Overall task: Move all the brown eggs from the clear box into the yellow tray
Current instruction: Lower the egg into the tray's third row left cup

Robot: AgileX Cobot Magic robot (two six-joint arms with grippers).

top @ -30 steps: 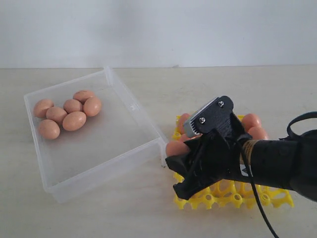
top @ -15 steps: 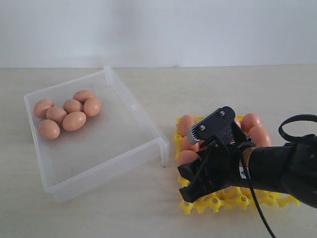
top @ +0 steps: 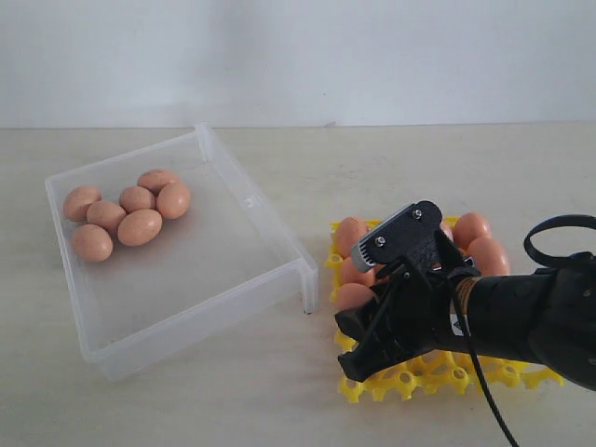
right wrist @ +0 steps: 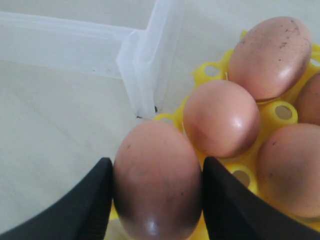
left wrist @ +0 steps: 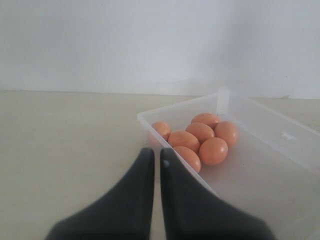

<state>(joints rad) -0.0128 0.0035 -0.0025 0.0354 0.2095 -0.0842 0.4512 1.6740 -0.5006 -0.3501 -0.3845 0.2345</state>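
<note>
**One egg comes down at the tray's edge**

The clear box [top: 205, 317], left of the yellow tray [top: 400, 382], holds seven brown eggs [top: 126, 212]. The right gripper [right wrist: 157, 200] pinches one egg [right wrist: 157, 165] low over the tray's side nearest the box, probably to seat it. The left gripper [left wrist: 156, 160], pressed together, hangs idle beyond the box.

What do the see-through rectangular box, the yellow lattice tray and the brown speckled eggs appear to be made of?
Clear rectangular box: translucent plastic, slightly frosted; the table shows through its walls. Yellow lattice tray: moulded plastic, by its even bright colour and shaped open cells. Brown eggs: smooth, faintly speckled surface with soft shine; real shell or imitation, cannot tell.
</note>
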